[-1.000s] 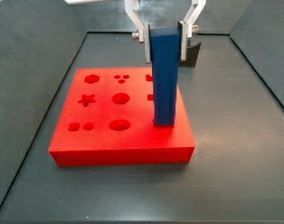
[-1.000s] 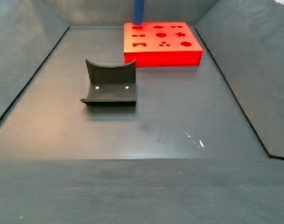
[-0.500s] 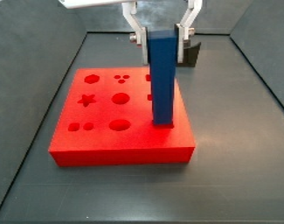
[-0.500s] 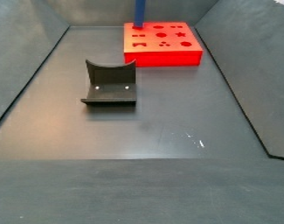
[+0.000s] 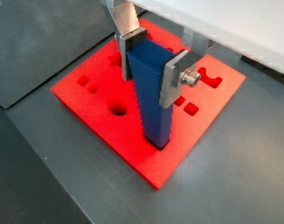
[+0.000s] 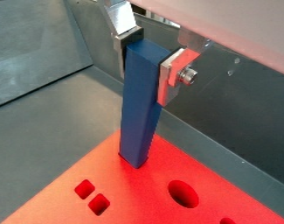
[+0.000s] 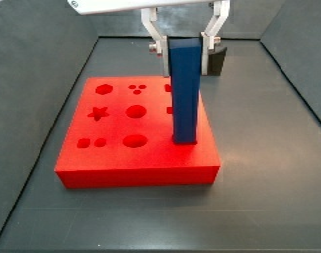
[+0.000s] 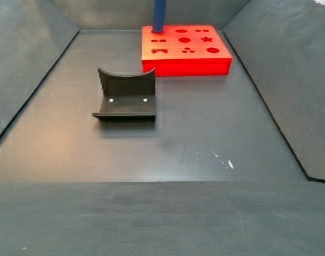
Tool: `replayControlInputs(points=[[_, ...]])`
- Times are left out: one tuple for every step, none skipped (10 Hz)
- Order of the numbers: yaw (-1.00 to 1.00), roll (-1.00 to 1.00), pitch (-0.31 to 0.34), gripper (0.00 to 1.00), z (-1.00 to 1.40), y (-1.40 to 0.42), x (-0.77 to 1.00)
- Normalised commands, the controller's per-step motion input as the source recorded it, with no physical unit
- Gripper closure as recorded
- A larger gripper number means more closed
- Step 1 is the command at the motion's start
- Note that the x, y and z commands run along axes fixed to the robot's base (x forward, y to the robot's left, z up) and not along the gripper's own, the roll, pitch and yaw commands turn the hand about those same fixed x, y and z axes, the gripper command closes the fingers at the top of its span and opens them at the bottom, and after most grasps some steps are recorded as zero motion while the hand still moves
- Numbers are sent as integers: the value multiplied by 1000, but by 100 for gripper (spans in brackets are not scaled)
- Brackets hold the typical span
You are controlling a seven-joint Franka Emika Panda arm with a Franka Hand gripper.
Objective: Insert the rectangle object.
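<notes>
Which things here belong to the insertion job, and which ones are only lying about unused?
Belong to the job:
- blue rectangle object, upright, lower end at the red block
- gripper, fingers shut on the bar's top
- red block with shaped holes

Lying about:
- dark grey holder, apart on the floor

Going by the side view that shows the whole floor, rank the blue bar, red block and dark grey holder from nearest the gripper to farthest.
The gripper is above the block, outside that view.
1. Blue bar, in its fingers.
2. Red block, just beneath, at the far end.
3. Dark grey holder, mid-floor, farthest.
</notes>
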Motion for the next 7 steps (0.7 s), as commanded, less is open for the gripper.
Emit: replayControlInputs(points=[[0, 114, 0, 100, -71, -166, 57], [0, 51, 0, 100, -37, -109, 43], [0, 50, 0, 100, -69, -40, 51], [0, 111, 0, 100, -123, -69, 49], [0, 153, 16, 100, -369, 0, 0], [0, 124, 100, 100, -351, 0, 26], [0, 126, 74, 100, -406, 0, 71]])
